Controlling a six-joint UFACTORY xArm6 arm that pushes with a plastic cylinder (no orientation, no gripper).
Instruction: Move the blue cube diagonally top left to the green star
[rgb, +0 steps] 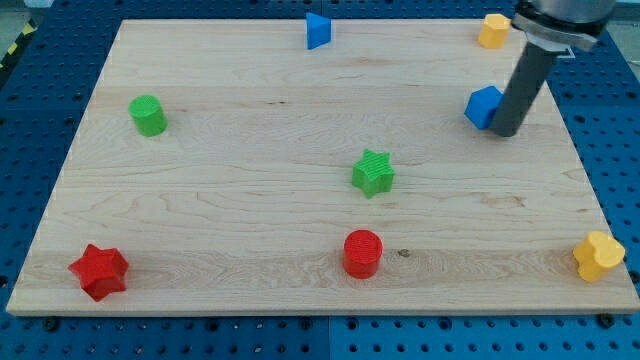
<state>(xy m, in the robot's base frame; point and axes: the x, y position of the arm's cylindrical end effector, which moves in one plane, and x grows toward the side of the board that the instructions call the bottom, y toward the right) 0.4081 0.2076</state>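
1. We see my tip (505, 132) touching the blue cube (483, 106) on its right side, near the view's top right.
2. The green star (373, 172) sits mid-board, well apart.
3. We carry no jaws, only a rod.

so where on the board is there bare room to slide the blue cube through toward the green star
Widest bare patch: board centre, bordered by the green cylinder, blue block at top and green star. The strip between the blue cube and the star is bare too. Also bare: between star and yellow block. Crowded: top right, where my tip touches the cube's right side below the yellow block.
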